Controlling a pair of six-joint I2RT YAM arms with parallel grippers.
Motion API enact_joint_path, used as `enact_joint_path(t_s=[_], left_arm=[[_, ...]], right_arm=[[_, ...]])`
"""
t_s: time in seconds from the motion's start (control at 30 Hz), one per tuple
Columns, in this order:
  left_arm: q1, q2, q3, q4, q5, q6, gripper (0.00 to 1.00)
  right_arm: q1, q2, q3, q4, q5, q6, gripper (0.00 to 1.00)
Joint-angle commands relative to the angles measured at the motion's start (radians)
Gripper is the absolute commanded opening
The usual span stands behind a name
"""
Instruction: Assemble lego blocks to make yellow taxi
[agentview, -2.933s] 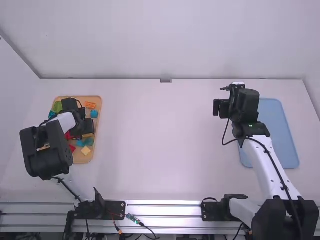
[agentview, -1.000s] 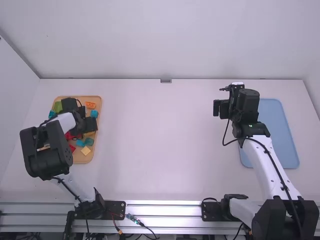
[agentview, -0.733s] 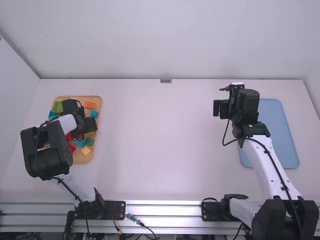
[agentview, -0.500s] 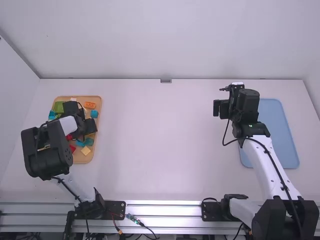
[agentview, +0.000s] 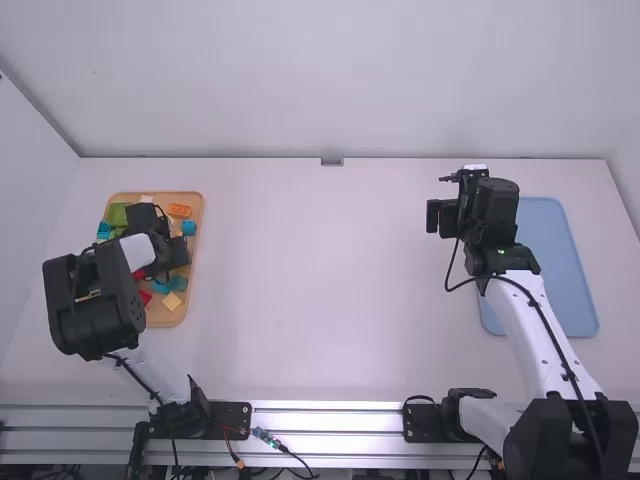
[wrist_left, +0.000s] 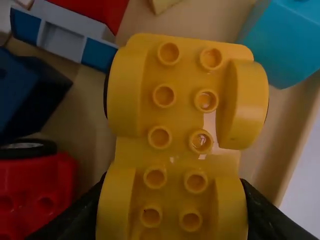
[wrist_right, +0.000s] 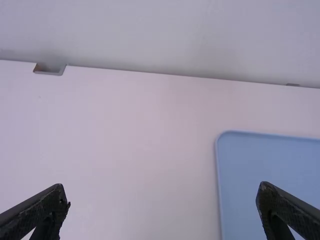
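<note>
Left gripper (wrist_left: 172, 181): partly open, apparently clamped across yellow wheeled chassis (wrist_left: 182, 122) in the block tray (agentview: 164, 318) | chassis likely light, stiff, smooth plastic, hardly fragile; best held square across its sides, studs free, wheels perhaps rolling | right gripper (wrist_right: 164, 192): wide apart, empty, beside blue tray (wrist_right: 270, 175).

left arm (agentview: 138, 251) has white links, bulky rounded black joints, thin black cable (agentview: 137, 377) | right arm (agentview: 517, 322) wears long white link, black joints, thicker black cable (agentview: 553, 340) | right gripper (agentview: 440, 215) is matte black, fingers tapered
</note>
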Motion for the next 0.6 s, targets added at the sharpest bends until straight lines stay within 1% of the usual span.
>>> enact_joint_path(t_s=[0.0,0.07,0.13,0.3,0.47,0.57], left_arm=[[-0.001,0.014,-0.008,0.0,-0.005,0.008,0.46],[-0.001,0.014,-0.001,-0.003,-0.004,0.006,0.47],[-0.001,0.014,0.031,-0.037,-0.004,-0.005,0.37],[-0.002,-0.004,0.115,-0.13,0.05,-0.004,0.3],[-0.028,-0.048,0.139,-0.147,0.06,0.0,0.27],[-0.06,-0.081,0.138,-0.177,0.082,0.042,0.21]], right_arm=[[0.005,0.001,0.016,-0.003,-0.001,-0.001,0.99],[0.005,0.001,0.016,-0.002,-0.002,0.0,0.99],[0.005,0.001,0.016,0.001,-0.002,0.0,0.99],[0.005,0.001,0.016,0.003,-0.002,-0.001,0.99],[0.005,0.001,0.016,0.003,-0.002,-0.001,0.99],[0.005,0.001,0.016,0.003,-0.001,0.0,0.99]])
